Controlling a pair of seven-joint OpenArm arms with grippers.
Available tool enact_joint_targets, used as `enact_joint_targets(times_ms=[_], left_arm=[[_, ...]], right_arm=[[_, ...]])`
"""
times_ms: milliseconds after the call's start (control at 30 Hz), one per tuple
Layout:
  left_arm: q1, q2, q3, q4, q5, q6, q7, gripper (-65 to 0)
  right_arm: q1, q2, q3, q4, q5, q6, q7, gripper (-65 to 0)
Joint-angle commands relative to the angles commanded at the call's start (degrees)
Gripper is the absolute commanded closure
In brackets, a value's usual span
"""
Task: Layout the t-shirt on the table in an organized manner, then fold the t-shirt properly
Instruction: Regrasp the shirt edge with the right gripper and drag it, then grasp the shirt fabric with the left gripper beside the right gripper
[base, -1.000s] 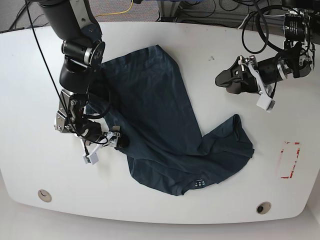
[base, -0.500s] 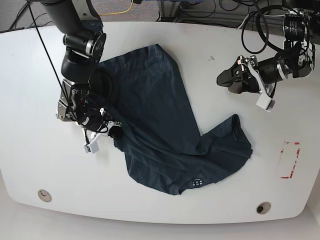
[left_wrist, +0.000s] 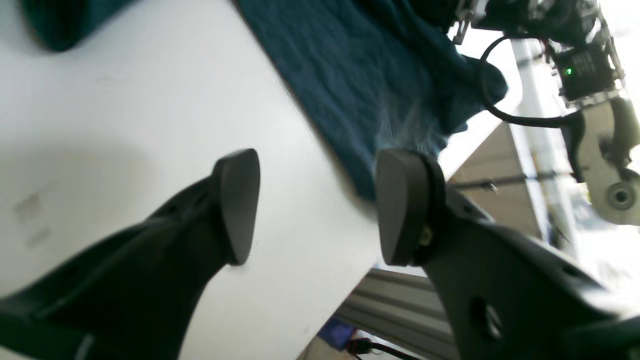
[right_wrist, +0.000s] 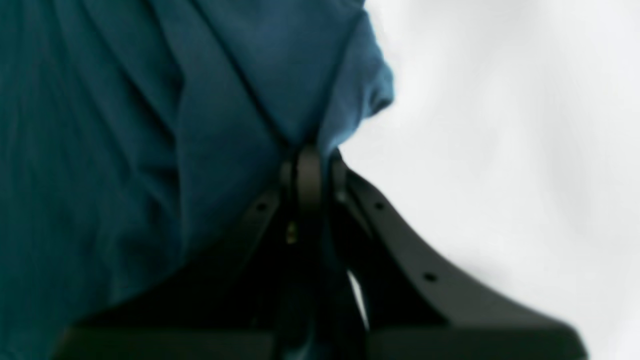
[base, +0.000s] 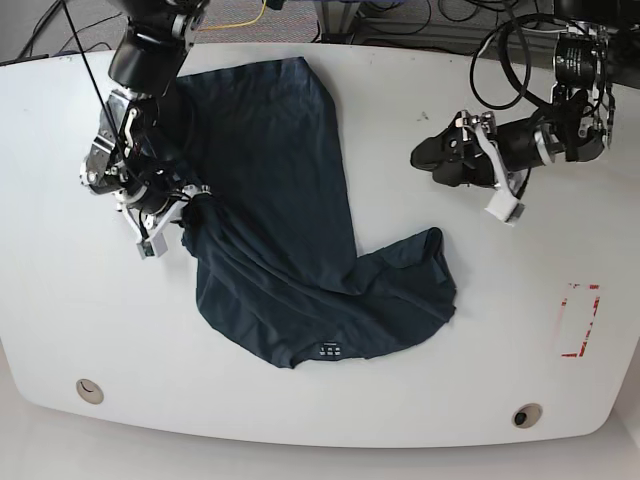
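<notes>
The dark navy t-shirt (base: 275, 190) lies wrinkled on the white table (base: 480, 300), running from the far edge toward the front, with a sleeve bunched at its right (base: 415, 280). My right gripper (base: 196, 212) is at the shirt's left edge and is shut on a pinch of fabric. The right wrist view shows its jaws (right_wrist: 307, 167) closed on the t-shirt (right_wrist: 150, 125), with bare table (right_wrist: 500, 125) beside it. My left gripper (base: 425, 157) hovers to the right of the shirt, apart from it. It is open (left_wrist: 320, 205) above the table (left_wrist: 125, 125), with the t-shirt (left_wrist: 360, 75) beyond its fingertips.
A red tape rectangle (base: 580, 320) marks the table at the right. Two round grommet holes sit near the front edge, one at the left (base: 89, 391) and one at the right (base: 526, 415). Cables lie beyond the far edge. The other arm (left_wrist: 600, 125) shows in the left wrist view.
My right gripper has dragged the shirt's left edge back and to the left, shifting the whole shirt that way. The left gripper has drifted slightly left, still open.
</notes>
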Motion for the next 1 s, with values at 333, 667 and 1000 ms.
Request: enact_joint_targets(times_ms=[333,667,1000], left_arm=[[-9.49,0.35,15.82,-10.20,0.00,0.00,0.00,-34.6],[-11.25,0.44,20.40,-16.97,0.00,0.00,-0.09,-34.6],[-12.57,2.37,25.93,-24.70,0.00,0.00,-0.09,-37.5]], right_arm=[[-4.84,-1.32,-0.35,8.79,0.26,0.00,0.00,-27.4],[-5.10,-2.11,-0.26,10.11,0.26,0.00,0.00,-60.2],[-5.01,-2.37,-0.18,10.20,0.26,0.00,0.00,-58.8]])
